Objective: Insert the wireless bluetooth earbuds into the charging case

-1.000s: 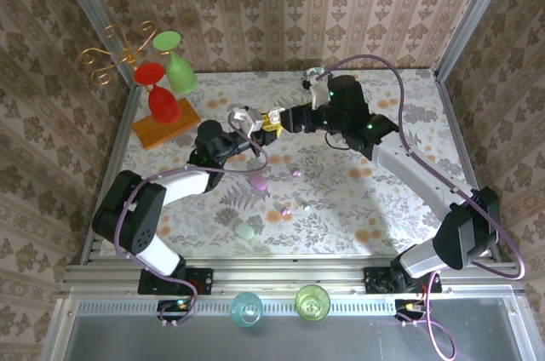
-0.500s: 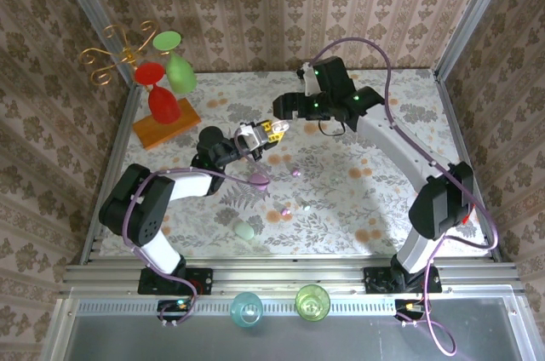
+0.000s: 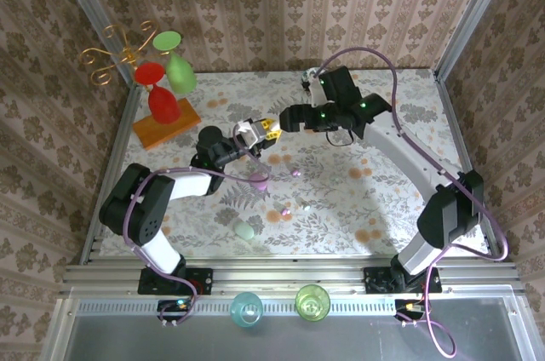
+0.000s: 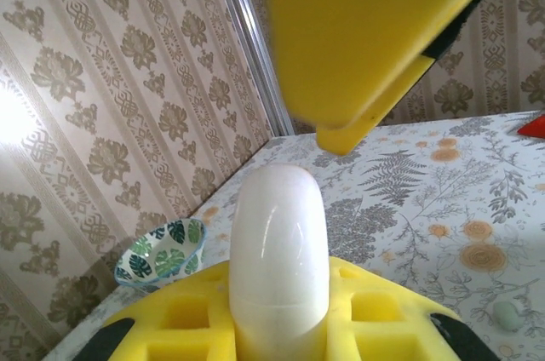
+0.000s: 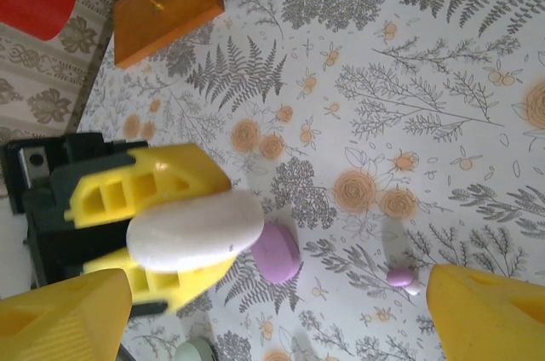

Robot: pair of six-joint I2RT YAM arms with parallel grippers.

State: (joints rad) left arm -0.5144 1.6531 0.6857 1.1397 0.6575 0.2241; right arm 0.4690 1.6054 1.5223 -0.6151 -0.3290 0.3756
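Note:
My left gripper (image 3: 254, 134) (image 4: 312, 208) is shut on a white pebble-like charging case (image 4: 279, 259) (image 5: 196, 229), held off the table between its yellow fingers (image 5: 140, 184). Close beside it on the right hovers my right gripper (image 3: 278, 123) (image 5: 272, 327), jaws wide apart and empty. A lilac and white earbud (image 5: 400, 276) lies on the cloth below. From above, one earbud (image 3: 295, 172) sits mid-table and two more earbuds (image 3: 285, 210) (image 3: 305, 205) lie nearer the front.
A closed lilac case (image 3: 258, 180) (image 5: 275, 252) lies under the grippers and a pale green case (image 3: 245, 230) nearer the front. A wooden stand (image 3: 166, 127) with red and green glasses is at back left. A leaf-patterned bowl (image 4: 162, 250) sits by the back wall.
The left gripper with the white case sank a little. The right gripper drew back toward the wall, then returned close to the left gripper.

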